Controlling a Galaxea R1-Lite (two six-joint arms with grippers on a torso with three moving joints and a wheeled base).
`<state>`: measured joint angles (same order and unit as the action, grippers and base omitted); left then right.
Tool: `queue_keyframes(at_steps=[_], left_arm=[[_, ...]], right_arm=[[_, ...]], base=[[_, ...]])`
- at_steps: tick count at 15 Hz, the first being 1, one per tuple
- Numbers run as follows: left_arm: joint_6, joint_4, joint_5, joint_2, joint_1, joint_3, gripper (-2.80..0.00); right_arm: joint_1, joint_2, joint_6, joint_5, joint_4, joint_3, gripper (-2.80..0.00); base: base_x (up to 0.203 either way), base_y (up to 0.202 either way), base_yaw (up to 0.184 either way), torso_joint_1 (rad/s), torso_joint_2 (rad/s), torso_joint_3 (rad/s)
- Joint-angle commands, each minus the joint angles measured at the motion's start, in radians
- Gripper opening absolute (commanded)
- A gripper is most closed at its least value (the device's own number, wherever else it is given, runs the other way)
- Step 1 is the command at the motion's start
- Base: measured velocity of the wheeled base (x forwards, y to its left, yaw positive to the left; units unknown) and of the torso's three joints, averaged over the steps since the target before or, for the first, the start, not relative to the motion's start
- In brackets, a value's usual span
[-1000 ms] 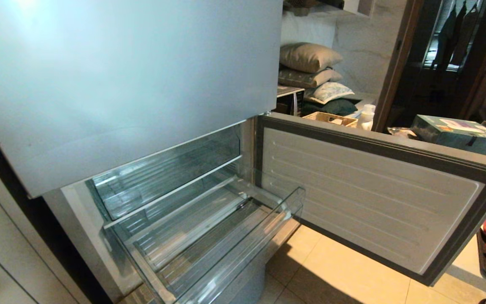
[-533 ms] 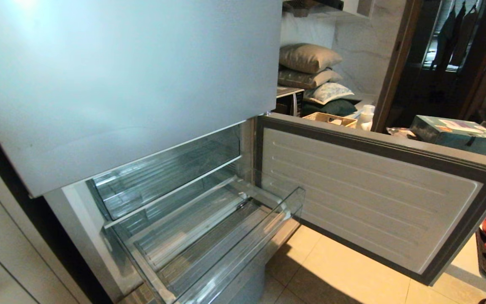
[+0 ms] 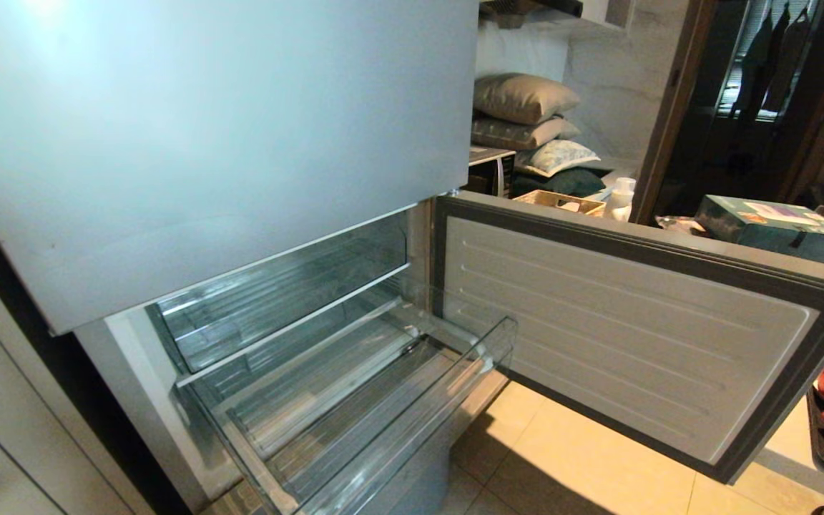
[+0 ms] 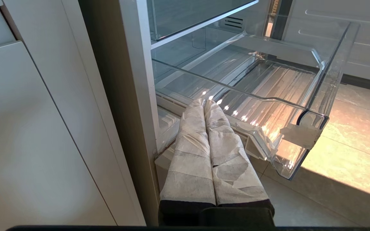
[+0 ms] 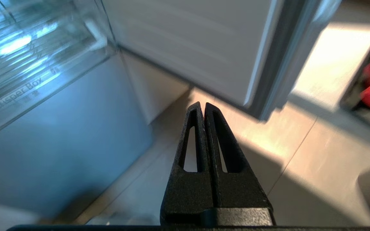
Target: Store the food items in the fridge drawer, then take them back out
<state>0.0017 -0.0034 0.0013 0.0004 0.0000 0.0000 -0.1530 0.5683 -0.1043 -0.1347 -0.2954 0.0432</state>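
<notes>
Fridge drawer pulled out, holding nothing; both end effectors clenched, grasping nothing

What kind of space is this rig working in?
Most likely a home kitchen or lived-in flat: an open fridge with its clear drawer pulled out, stacked pillows on a counter behind, and clothes hanging in the next room.

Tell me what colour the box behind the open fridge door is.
Teal green box, clearest in the head view.

A lived-in home: an open fridge on floor tiles, stacked pillows, clothes hanging beyond.
</notes>
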Motion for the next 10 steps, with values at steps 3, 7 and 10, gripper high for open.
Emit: queue_keyframes(at_steps=[3,7,10], left_arm=[[0.000,-0.001,0.000,0.001,0.000,0.002,-2.80],[0.000,-0.001,0.000,0.001,0.000,0.002,-2.80],[0.000,-0.001,0.000,0.001,0.000,0.002,-2.80]], right_arm=[[0.062,-0.295,0.125,0.000,0.126,-0.041,-2.80],[0.167,-0.412,0.148,0.070,0.198,-0.044,-2.80],[0.161,-0.567,0.156,0.106,0.273,-0.045,-2.80]], base=[[0.000,0.000,0.000,0.000,0.00,0.000],[0.000,0.000,0.000,0.000,0.00,0.000],[0.000,0.000,0.000,0.000,0.00,0.000]])
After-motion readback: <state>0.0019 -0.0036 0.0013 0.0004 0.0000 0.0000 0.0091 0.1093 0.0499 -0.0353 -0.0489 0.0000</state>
